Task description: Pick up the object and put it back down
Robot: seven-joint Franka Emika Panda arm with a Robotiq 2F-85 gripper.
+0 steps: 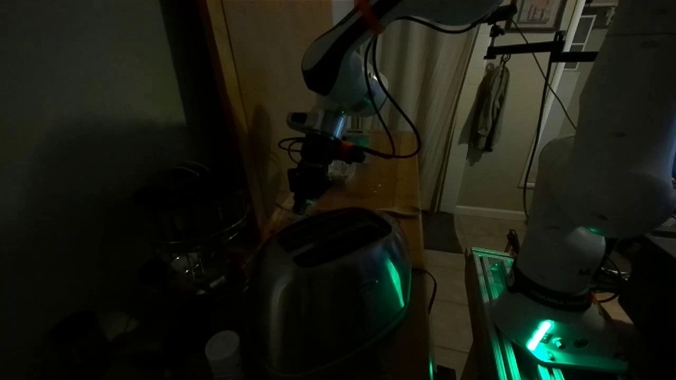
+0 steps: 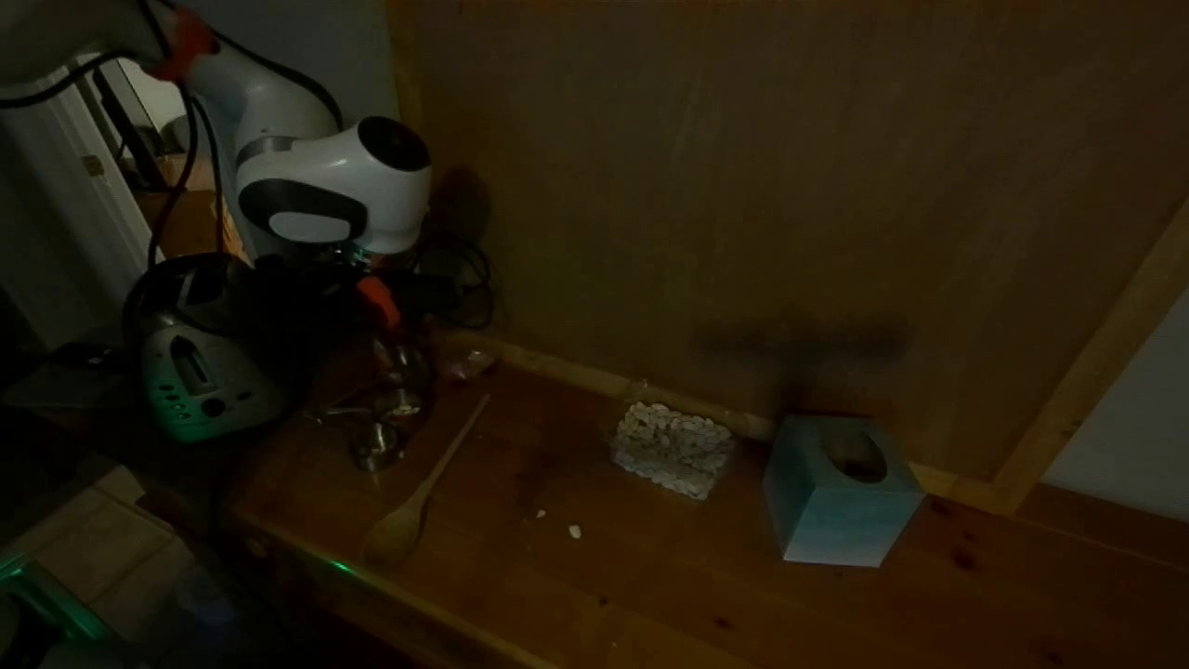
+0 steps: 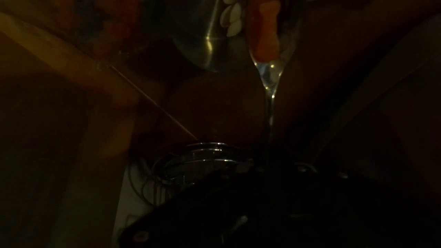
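Observation:
The object is a shiny metal spoon (image 3: pixel 272 74). In the wrist view its handle runs down into my dark gripper (image 3: pixel 269 148), and its bowl points away with an orange reflection in it. My gripper appears shut on the handle, though the fingertips are very dark. In an exterior view the gripper (image 1: pixel 302 205) points down behind the toaster. A metal cup (image 3: pixel 210 55) with pale seeds lies just beyond the spoon bowl. In an exterior view this cup (image 2: pixel 399 407) stands on the wooden counter below the gripper; the fingers are lost in shadow there.
A steel toaster (image 1: pixel 338 295) stands beside the arm. A small metal cup (image 2: pixel 376 448), a wooden spoon (image 2: pixel 423 502), a clear container of seeds (image 2: pixel 673 451) and a blue tissue box (image 2: pixel 841 502) are on the counter. A wire rack (image 3: pixel 206 146) and a wooden wall panel (image 2: pixel 743 186) are near.

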